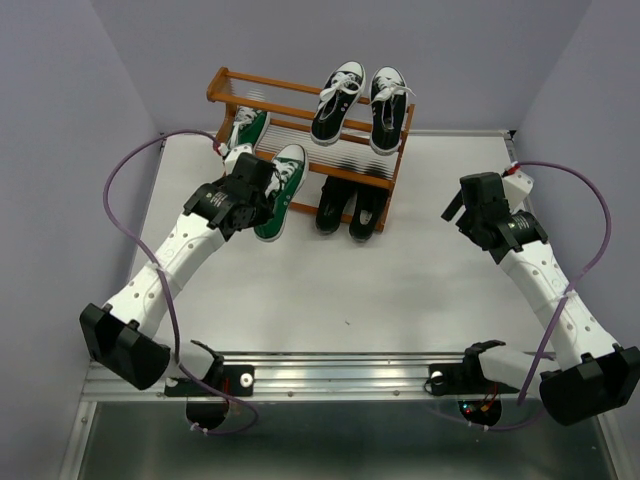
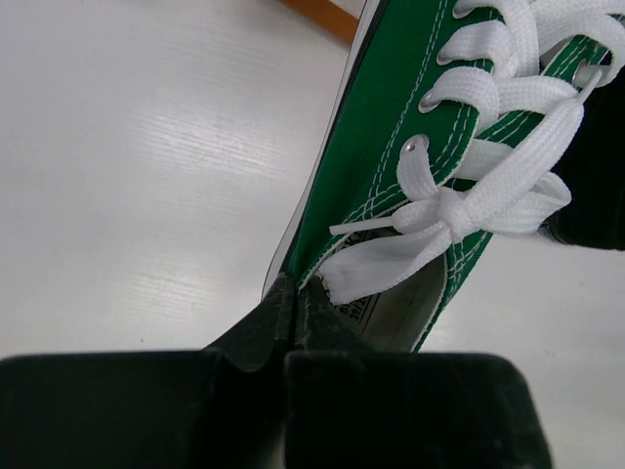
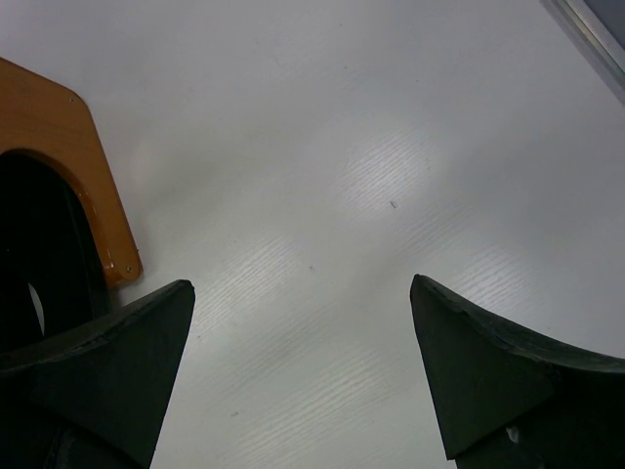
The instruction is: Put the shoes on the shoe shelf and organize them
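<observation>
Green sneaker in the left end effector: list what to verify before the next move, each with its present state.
1. Grip: the left end effector is shut on the green sneaker at its collar edge near the heel. Ok.
2. Lace clear of the grip: its loose end lies right beside the pinch. Cannot tell.
3. Sneaker seated on the shoe shelf: it is still held in the air in front of the lower tier. Not ok.
4. Slot between the other green sneaker and the plain black shoes: empty. Ok.
5. Right end effector: open, empty, off to the shelf's right. Ok.
</observation>
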{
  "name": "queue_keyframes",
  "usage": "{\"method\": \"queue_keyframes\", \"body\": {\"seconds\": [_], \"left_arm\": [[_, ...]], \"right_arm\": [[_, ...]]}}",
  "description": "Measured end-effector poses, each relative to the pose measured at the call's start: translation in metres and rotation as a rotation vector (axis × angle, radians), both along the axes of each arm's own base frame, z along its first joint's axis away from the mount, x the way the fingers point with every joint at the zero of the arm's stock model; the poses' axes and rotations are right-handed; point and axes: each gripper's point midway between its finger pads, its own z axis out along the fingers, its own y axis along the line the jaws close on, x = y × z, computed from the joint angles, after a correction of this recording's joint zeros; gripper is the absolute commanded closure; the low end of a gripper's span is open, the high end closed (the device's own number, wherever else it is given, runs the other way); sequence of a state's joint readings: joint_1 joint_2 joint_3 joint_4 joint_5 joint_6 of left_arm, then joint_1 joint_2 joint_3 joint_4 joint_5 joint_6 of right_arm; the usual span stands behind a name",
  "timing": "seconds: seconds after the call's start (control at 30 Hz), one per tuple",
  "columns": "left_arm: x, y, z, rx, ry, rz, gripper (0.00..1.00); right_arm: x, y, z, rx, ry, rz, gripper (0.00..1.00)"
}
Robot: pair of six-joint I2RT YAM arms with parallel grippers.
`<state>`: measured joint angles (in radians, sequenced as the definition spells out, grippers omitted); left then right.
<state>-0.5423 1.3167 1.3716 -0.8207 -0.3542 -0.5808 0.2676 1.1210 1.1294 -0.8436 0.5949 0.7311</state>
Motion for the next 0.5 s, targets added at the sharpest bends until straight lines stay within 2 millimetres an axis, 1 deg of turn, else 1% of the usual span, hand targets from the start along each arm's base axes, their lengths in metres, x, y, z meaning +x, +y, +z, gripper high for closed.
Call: {"method": "queue_keyframes", "body": {"seconds": [0.27, 0.37, 0.43, 0.47, 0.5], "left_arm": [[0.043, 0.005, 0.01, 0.025, -0.05, 0.051, 1.0], [0.056, 0.006, 0.012, 0.035, -0.066, 0.058, 1.0], [0.066, 0.005, 0.016, 0.044, -0.076, 0.057, 1.0], [0.074, 0.004, 0.017, 0.047, -0.084, 0.055, 1.0], [0.077, 0.003, 0.018, 0.048, -0.087, 0.055, 1.0]], "right_arm": [[0.0, 0.0, 0.0, -0.001, 0.001, 0.001, 0.02], [0.0, 0.0, 0.0, -0.001, 0.001, 0.001, 0.03], [0.0, 0.0, 0.0, -0.001, 0.001, 0.001, 0.02], [0.0, 0.0, 0.0, -0.001, 0.001, 0.002, 0.03], [0.0, 0.0, 0.0, -0.002, 0.001, 0.002, 0.02]]}}
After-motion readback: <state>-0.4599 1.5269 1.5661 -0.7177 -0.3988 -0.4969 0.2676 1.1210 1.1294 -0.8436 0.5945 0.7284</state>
